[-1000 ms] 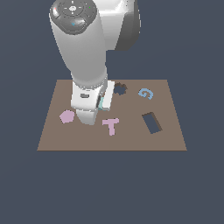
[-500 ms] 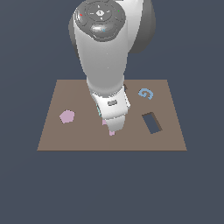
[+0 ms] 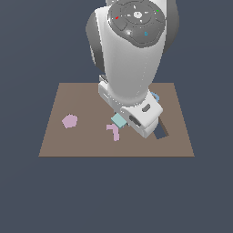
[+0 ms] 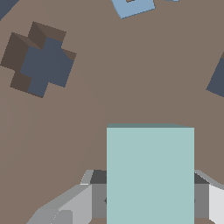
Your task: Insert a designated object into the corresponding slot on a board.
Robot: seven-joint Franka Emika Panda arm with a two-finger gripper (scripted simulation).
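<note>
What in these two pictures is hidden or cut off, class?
- Dark slanted rectangular slot: exterior view, mostly behind the arm; wrist view, cut by the edge.
- Pale teal rectangular block: exterior view, mostly under the gripper.
- Gripper fingertips: wrist view, behind the block.
- Pink T-shape: exterior view, partly covered.

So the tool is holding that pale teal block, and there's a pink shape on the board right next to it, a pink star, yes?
Not a star: the pink shape beside the teal block is T-like, seen in the exterior view. The tool does hold the block over the board.
</note>
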